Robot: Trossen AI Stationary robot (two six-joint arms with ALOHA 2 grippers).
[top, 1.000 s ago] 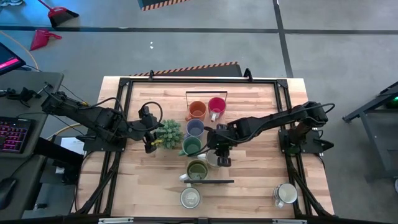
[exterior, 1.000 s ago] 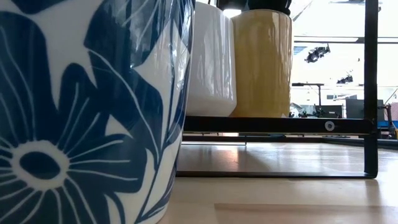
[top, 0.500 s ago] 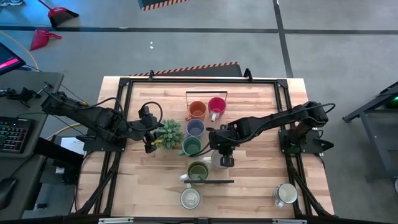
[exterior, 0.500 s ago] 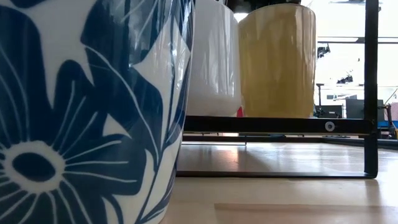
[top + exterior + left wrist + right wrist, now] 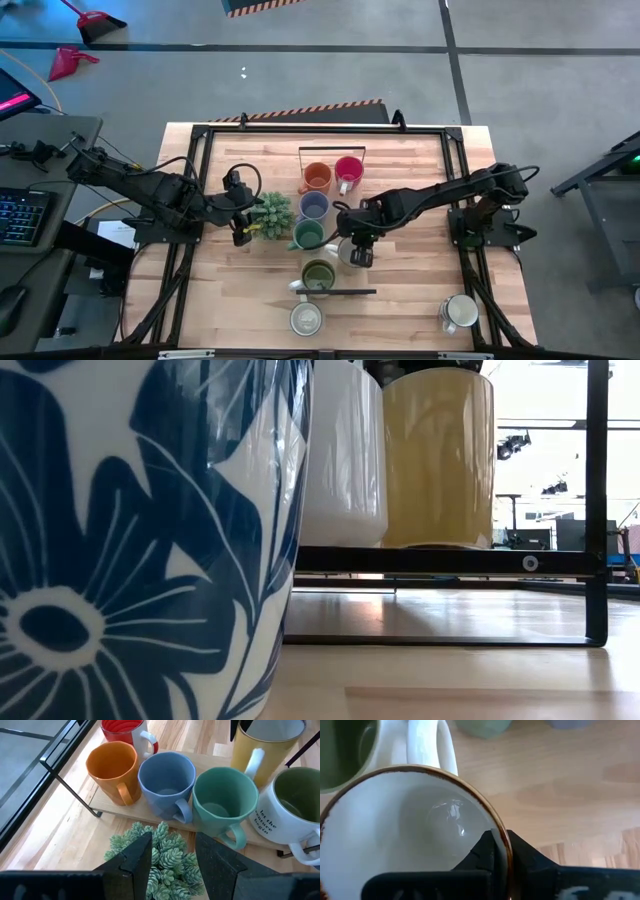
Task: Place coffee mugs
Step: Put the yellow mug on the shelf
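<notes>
Right gripper (image 5: 358,250) pinches a cream mug's (image 5: 405,835) rim just right of the olive mug (image 5: 318,273); five sit racked, two white mugs (image 5: 459,312) remain out on the counter; left gripper (image 5: 243,210) open, idle

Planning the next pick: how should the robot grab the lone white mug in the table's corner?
Probably come straight down and pinch the white mug by its rim, one finger inside, on the side away from its handle: it stands upright, mouth open, uncrowded.
</notes>
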